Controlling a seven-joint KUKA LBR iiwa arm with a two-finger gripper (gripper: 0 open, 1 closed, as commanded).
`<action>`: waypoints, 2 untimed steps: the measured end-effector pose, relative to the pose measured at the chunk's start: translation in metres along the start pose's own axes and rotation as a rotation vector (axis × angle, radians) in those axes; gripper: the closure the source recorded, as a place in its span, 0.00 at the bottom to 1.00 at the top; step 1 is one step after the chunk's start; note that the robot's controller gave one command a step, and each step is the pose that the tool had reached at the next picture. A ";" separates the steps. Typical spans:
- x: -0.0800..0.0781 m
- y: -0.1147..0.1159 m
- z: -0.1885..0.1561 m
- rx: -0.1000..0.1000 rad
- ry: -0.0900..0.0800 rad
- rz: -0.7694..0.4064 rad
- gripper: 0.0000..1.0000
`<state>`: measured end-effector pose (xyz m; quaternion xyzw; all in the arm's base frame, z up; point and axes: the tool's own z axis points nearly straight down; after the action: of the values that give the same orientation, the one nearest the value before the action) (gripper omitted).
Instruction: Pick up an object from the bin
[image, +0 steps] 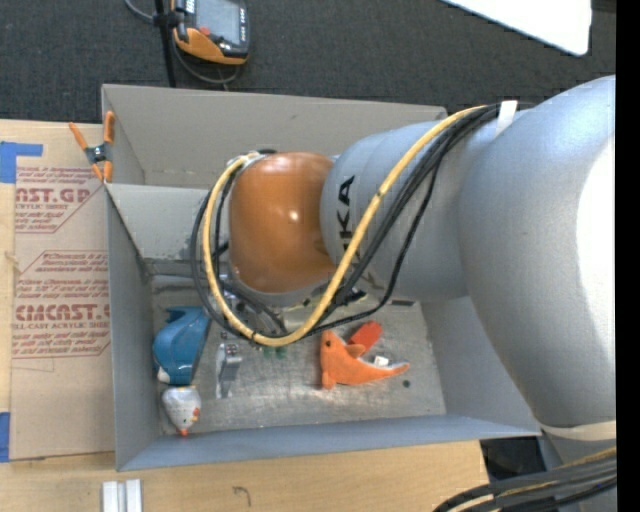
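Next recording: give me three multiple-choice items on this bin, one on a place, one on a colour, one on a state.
1. Where in the bin does the blue thing lie?
A by the left wall
B by the right wall
C on the rim

2. The small thing in the near left corner is mostly:
A green
B white
C black

3. The orange plastic thing is:
A lying on the bin floor
B hanging on the rim
C stacked on the blue thing

Key: A, it sits beside the left wall; B, white with an orange bit; A, it rests right of centre, apart from the others.
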<state>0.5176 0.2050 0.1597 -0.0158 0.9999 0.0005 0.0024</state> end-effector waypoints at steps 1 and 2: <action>-0.031 0.015 0.051 -0.011 -0.015 -0.142 0.00; -0.054 0.005 0.077 0.001 0.000 -0.304 0.00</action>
<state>0.5721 0.2114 0.0832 -0.1672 0.9859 -0.0003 0.0023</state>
